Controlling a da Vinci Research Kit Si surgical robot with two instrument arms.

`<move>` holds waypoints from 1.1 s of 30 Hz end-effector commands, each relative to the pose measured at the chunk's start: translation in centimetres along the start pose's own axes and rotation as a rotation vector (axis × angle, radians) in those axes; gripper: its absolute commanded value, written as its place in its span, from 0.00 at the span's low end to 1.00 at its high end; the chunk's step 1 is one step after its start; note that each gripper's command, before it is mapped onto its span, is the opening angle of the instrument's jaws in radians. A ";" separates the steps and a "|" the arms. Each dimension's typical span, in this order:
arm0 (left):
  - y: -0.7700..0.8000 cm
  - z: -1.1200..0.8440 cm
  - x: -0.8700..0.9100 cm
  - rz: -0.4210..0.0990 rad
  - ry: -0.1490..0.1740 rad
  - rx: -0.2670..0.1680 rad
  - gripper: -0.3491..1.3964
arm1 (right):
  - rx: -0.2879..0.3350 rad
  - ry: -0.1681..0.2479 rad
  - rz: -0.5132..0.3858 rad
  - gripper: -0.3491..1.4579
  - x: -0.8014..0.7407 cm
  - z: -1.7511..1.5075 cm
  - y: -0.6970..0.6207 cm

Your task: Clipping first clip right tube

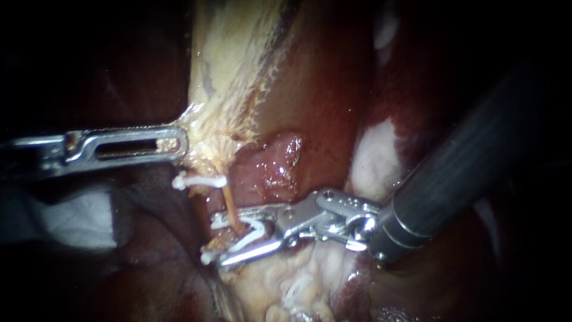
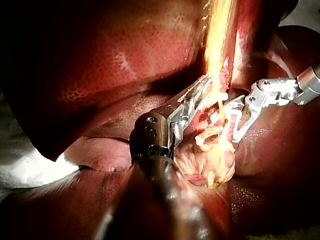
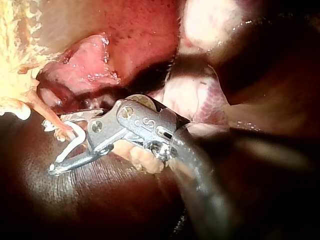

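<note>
Endoscope view: the left instrument [image 1: 180, 145], in from nine o'clock, is clamped on pale tissue [image 1: 220, 89]. Toward five o'clock, the right instrument [image 1: 224, 240] grasps a spread white clip [image 1: 253, 234] astride the thin orange tube [image 1: 231, 206], with a second clip [image 1: 199, 180] at eleven o'clock of it.

Left wrist view: liver [image 2: 100, 60] looms beside the jaws.

Right wrist view: pink tissue [image 3: 85, 65] crowds just ahead.

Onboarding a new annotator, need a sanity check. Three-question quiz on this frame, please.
1. True or false: the right instrument holds an open clip around the thin tube.
2. The left instrument grips: A) thin tube B) pale tissue C) open clip.
3. Fill in: the other clip, nearer the left instrument, is already ___.
Key: 1 true; 2 B; 3 closed.
</note>
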 end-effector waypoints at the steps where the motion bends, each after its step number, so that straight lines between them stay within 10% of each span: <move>1: 0.01 0.00 0.00 0.000 0.001 0.003 0.00 | 0.001 -0.002 0.004 0.48 -0.01 -0.01 0.00; 20: 0.03 0.00 -0.01 0.001 0.002 0.003 0.00 | 0.007 -0.011 0.012 0.40 -0.17 0.01 0.09; 29: 0.03 0.00 -0.01 0.000 0.002 0.003 0.00 | -0.015 -0.008 0.024 0.00 -0.17 -0.06 0.16; 33: 0.03 0.01 -0.01 0.000 0.002 0.003 0.00 | -0.038 -0.053 0.050 0.00 -0.18 -0.10 0.16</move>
